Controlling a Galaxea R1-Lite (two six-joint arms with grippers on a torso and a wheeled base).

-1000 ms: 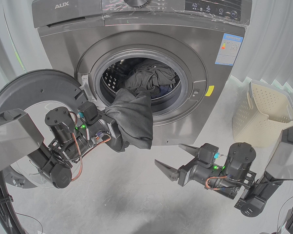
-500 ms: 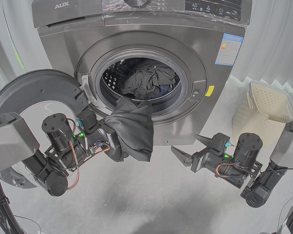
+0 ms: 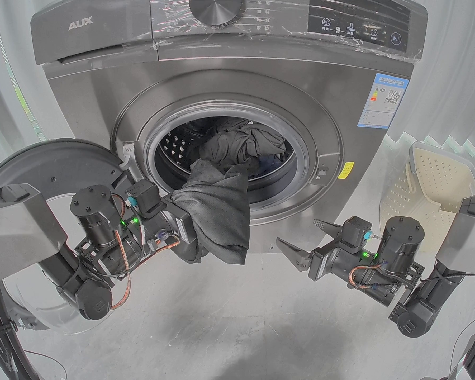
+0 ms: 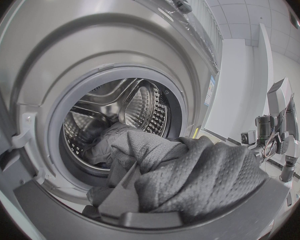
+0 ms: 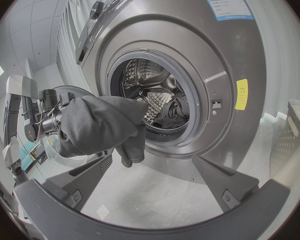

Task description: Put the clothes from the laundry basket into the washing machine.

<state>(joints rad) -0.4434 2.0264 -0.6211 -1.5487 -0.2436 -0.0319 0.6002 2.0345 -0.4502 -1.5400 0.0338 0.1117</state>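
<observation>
Door (image 3: 53,170) at far left, swung wide open, round, grey-rimmed around a clear glass bowl. Just right of it, left gripper (image 3: 187,228), clamped on dark garment (image 3: 216,212), with cloth bunched over the fingers and hiding most of them. Garment held up before the mouth of the washing machine (image 3: 232,80), lower folds hanging free in front of the lower panel, above the floor (image 3: 221,317).

Knit, faintly dimpled, matt charcoal. Soft and limp, light by the look of it, with no shape of its own. Hardly slippery, not fragile. Likely to sag, trail and catch on the seal lip. Best held by a thick bunched fold rather than a single edge, and carried deep before release.

Inside the drum, more dark clothes (image 3: 243,141), crumpled against the perforated, polished steel wall. Machine front of brushed grey metal, smooth and curved; control panel (image 3: 353,22) wrapped in clear film.

Farther right, low before the machine, right gripper (image 3: 296,231), spread wide and holding nothing, black wedge-shaped fingers with textured pads pointing toward the opening.

At far right, laundry basket (image 3: 438,180), cream plastic, stiff, dotted with small holes, leaning beside the machine, bare inner wall facing out. Judged nearly done, with the hanging garment yet to be pushed in.
</observation>
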